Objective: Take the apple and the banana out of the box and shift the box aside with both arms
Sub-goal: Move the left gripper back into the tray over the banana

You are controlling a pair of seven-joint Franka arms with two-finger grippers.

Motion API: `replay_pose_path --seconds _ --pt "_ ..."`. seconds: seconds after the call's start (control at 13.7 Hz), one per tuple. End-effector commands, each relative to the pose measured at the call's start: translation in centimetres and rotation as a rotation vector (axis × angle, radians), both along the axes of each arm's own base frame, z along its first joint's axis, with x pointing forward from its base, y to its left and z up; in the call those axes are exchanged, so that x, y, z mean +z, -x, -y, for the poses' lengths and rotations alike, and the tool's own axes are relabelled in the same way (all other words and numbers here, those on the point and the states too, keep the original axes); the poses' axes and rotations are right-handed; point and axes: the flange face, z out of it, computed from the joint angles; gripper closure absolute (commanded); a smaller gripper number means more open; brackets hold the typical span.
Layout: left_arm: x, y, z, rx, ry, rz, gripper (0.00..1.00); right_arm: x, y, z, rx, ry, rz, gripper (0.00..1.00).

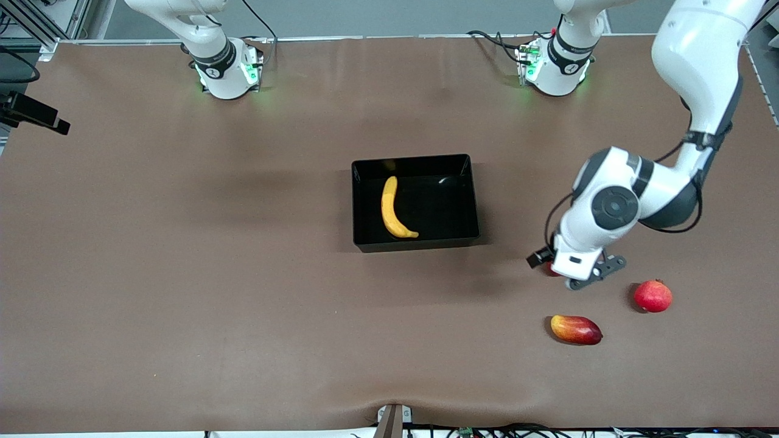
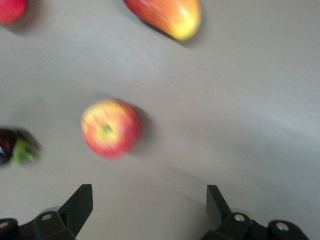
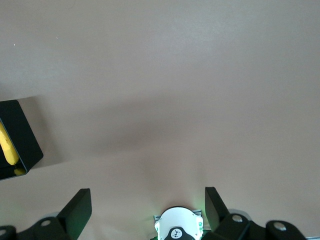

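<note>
The black bin (image 1: pixel 466 201) stands mid-table with the yellow banana (image 1: pixel 394 210) lying in it. The small red apple with a yellow patch (image 2: pixel 111 128) sits on the table outside the bin, toward the left arm's end. In the front view only a sliver of the apple (image 1: pixel 551 270) shows under the left arm's hand (image 1: pixel 581 260). My left gripper (image 2: pixel 148 205) is open and empty, over the table just beside the apple. My right gripper (image 3: pixel 147 210) is open and empty, held high over the table near its own base (image 3: pixel 177 228). A corner of the bin (image 3: pixel 22 137) and the banana (image 3: pixel 7 146) show in the right wrist view.
A plain red round fruit (image 1: pixel 652 296) and a red-yellow mango (image 1: pixel 576 329) lie nearer to the front camera than the apple; both show in the left wrist view, the fruit (image 2: pixel 10 9) and the mango (image 2: pixel 167 15). A dark object with a green part (image 2: pixel 12 147) lies beside the apple.
</note>
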Motion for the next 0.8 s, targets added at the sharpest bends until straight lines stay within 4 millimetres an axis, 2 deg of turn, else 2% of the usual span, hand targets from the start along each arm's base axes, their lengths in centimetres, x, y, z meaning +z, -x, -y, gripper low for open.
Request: replay_pose_path --seconds 0.0,0.15,0.22,0.36,0.51,0.58,0.73 --pt "1.7 2.9 6.0 0.05 0.036 0.004 0.0 0.4 0.0 0.4 -0.006 -0.01 0.0 0.0" --pt "2.6 4.6 12.5 0.078 0.079 0.015 0.0 0.4 0.0 0.4 -0.006 -0.01 0.0 0.0" --pt "2.4 6.1 16.1 0.061 0.089 0.013 0.0 0.4 0.0 0.4 -0.007 -0.01 -0.001 0.0" --pt "1.0 9.4 22.1 -0.048 0.091 0.011 0.0 0.2 -0.2 0.4 -0.006 -0.01 -0.003 0.0" --pt "-1.1 10.6 25.5 -0.115 0.09 0.004 0.0 -0.5 -0.7 0.2 0.0 -0.012 -0.017 0.0" --pt "-2.7 11.9 27.2 -0.166 0.071 0.006 0.0 -0.5 -0.7 0.1 0.0 -0.012 -0.017 0.0" --pt "-5.7 13.1 29.0 -0.21 0.055 0.005 0.0 -1.2 -1.0 0.4 -0.006 -0.013 -0.031 0.0"
